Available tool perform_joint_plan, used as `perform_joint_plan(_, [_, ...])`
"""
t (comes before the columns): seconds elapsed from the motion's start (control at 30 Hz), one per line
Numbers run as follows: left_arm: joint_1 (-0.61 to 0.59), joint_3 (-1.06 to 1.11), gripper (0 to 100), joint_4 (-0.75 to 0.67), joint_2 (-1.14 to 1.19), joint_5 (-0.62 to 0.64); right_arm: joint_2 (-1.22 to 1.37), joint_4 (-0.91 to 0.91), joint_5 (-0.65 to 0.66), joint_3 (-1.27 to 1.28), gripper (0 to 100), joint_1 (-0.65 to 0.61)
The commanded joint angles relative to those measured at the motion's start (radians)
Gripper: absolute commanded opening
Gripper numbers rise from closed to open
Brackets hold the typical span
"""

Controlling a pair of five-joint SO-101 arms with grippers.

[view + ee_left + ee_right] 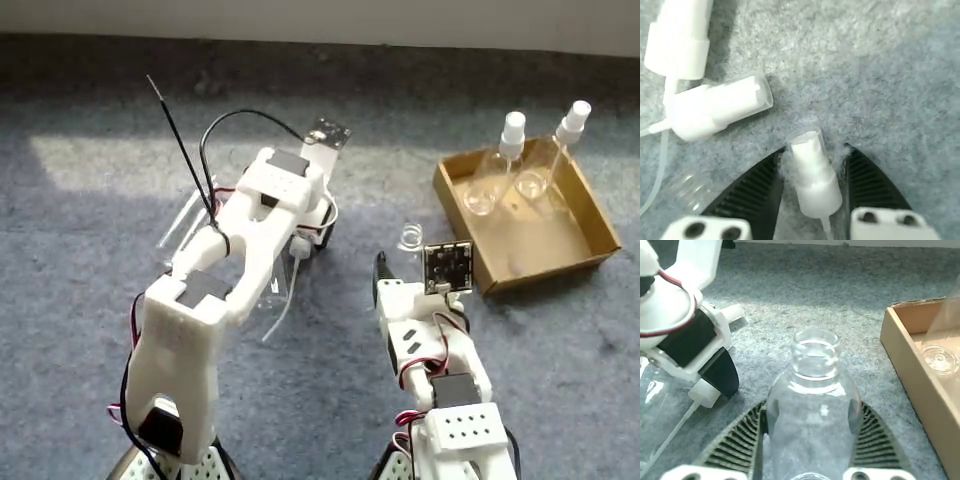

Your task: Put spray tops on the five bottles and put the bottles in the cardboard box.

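Note:
My right gripper (810, 440) is shut on a clear bottle (812, 400) with a bare neck, held upright low over the carpet; in the high view that bottle (410, 238) is just left of the cardboard box (455, 215). Two bottles with spray tops (497, 170) (548, 158) stand inside the box. My left gripper (812, 170) is open, its jaws straddling a white spray top (814, 175) lying on the carpet, the far jaw close against it. Two more spray tops (715, 112) (680, 40) lie beside it.
Clear bottles (185, 220) lie on the carpet under the left arm, one bottle's threaded neck (685, 185) by the left finger. A thin dip tube (280, 305) trails beside them. The box wall (910, 370) is close to the right gripper. A black wire (185, 150) arches over the left arm.

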Motion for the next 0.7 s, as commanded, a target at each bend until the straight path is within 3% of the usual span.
perform_joint_plan(0.0, [-0.004, -0.041, 1, 0.002, 0.008, 0.003, -0.012, -0.025, 0.0, 0.012, 11.5, -0.015])
perform_joint_plan(0.37, [0.065, -0.07, 4, 0.028, -0.001, 0.006, -0.012, -0.027, 0.002, 0.012, 11.5, -0.108])
perform_joint_plan(0.67, [0.079, -0.386, 4, 0.345, -0.001, 0.008, -0.012, -0.027, -0.003, 0.01, 11.5, -0.107])
